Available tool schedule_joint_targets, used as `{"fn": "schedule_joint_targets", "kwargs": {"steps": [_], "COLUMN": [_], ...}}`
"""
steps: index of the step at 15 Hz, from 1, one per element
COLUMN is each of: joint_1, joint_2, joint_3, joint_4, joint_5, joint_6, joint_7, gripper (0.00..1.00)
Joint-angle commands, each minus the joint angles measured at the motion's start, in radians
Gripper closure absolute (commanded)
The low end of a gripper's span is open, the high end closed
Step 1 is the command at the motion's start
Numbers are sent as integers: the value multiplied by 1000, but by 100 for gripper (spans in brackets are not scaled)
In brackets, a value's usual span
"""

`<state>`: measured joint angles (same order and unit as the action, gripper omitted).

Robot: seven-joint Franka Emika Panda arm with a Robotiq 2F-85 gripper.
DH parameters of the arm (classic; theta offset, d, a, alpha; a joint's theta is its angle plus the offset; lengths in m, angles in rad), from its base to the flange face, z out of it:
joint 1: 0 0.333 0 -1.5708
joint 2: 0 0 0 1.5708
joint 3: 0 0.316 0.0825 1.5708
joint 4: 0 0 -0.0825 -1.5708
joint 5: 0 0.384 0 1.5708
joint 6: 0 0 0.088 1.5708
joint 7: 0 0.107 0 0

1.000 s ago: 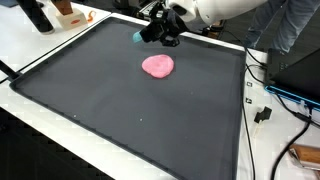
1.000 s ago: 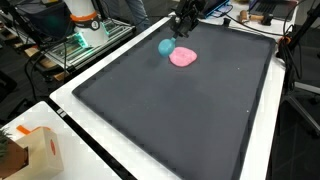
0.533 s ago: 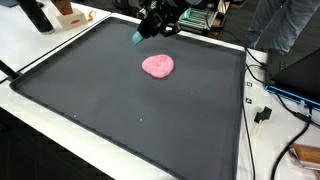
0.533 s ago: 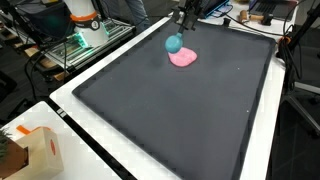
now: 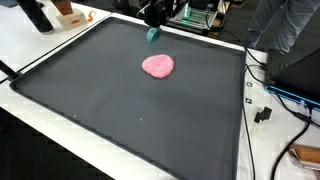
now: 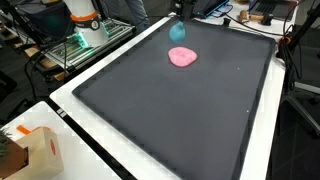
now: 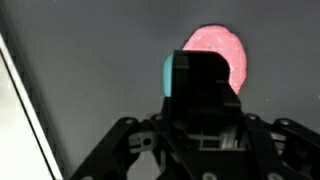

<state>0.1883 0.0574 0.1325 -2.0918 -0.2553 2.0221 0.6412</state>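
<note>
Teal lump [image 5: 152, 37], already held up a second ago, still hangs above the grey mat [image 5: 120, 110], pinched in the half-open claw [image 5: 153, 27], so the grip holds through the lift.

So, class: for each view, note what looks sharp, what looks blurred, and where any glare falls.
Wrist view: the gripper is dark and soft, close to the lens; the teal object and pink lump beyond it are blurred too. In both exterior views the dark mat is evenly lit with no strong glare, and the pink lump reads clearly.
</note>
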Motion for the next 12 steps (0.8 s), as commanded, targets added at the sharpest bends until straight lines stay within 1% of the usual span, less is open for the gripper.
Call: {"fn": "schedule_joint_targets", "kwargs": {"steps": [1, 5, 7, 8, 9, 12], "joint_1": [-32, -48, -51, -51, -53, -54], "joint_2": [-103, -154, -167, -170, -126, -137], "joint_3": [-6, -9, -6, -4, 1, 2], "joint_4": [-121, -201, -228, -239, -180, -201], "joint_5": [188, 358, 408, 413, 370, 385], "joint_6": [112, 209, 237, 248, 208, 224], "joint_7": [-66, -70, -59, -63, -53, -53], "gripper": [75, 75, 75, 75, 50, 50]}}
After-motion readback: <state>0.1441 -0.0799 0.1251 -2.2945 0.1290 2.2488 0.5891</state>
